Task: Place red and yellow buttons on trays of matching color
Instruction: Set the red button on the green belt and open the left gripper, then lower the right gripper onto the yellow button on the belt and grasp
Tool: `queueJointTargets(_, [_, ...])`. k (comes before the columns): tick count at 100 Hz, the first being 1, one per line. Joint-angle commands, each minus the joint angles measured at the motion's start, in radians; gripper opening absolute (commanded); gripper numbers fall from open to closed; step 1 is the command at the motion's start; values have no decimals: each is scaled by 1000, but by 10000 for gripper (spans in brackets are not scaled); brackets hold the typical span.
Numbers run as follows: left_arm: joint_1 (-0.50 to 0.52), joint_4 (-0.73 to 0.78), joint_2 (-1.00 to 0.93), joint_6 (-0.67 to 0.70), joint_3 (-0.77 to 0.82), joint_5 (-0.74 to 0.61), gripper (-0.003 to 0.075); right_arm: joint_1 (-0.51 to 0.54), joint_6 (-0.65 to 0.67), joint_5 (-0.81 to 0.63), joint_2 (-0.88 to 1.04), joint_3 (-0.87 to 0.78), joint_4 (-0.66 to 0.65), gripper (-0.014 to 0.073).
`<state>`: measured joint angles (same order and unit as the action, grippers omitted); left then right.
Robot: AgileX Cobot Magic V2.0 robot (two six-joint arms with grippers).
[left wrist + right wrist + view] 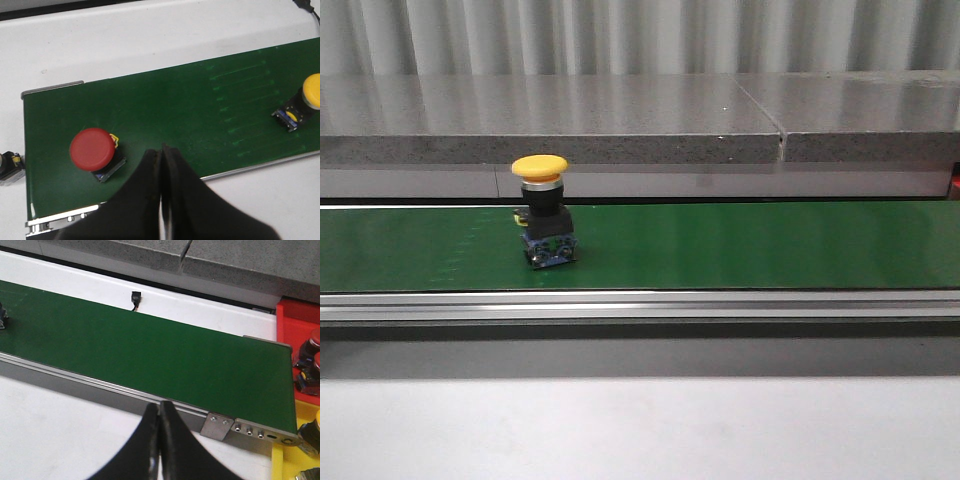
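A yellow button point(541, 168) with a black body stands upright on the green belt point(720, 245), left of the middle. The left wrist view shows it too point(312, 91), and a red button point(91, 148) on the belt near its end. My left gripper point(161, 150) is shut and empty, its tips over the belt beside the red button. My right gripper point(160, 406) is shut and empty at the belt's near rail. A red tray point(299, 315) and a yellow tray point(290, 456) sit past the belt's other end, with buttons in them.
A grey stone ledge point(620, 115) runs behind the belt. An aluminium rail point(640, 303) lines the belt's front edge, with white tabletop point(640, 430) before it. Another black button body point(9, 165) lies on the table beyond the belt's end in the left wrist view.
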<state>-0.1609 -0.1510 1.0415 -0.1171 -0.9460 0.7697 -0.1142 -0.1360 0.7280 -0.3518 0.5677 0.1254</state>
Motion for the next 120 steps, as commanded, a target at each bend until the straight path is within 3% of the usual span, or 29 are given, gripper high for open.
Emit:
queueJointTargets(1, [-10, -15, -89, -1, 32, -96, -20, 1, -4, -67, -6, 26, -3, -67])
queueJointTargets(26, [-10, -35, -293, -1, 207, -146, -20, 1, -4, -73, -6, 26, -3, -67])
queueJointTargets(57, [-10, -39, -441, -1, 307, -149, -20, 1, 8, -57, -41, 41, -2, -67])
queueJointTargets(108, [-10, -35, -443, -1, 308, -157, -20, -77, 8, 23, -543, 367, -3, -67])
queueJointTargets(120, [-10, -35, -443, -1, 309, -157, -20, -122, 8, 50, -668, 449, -3, -20])
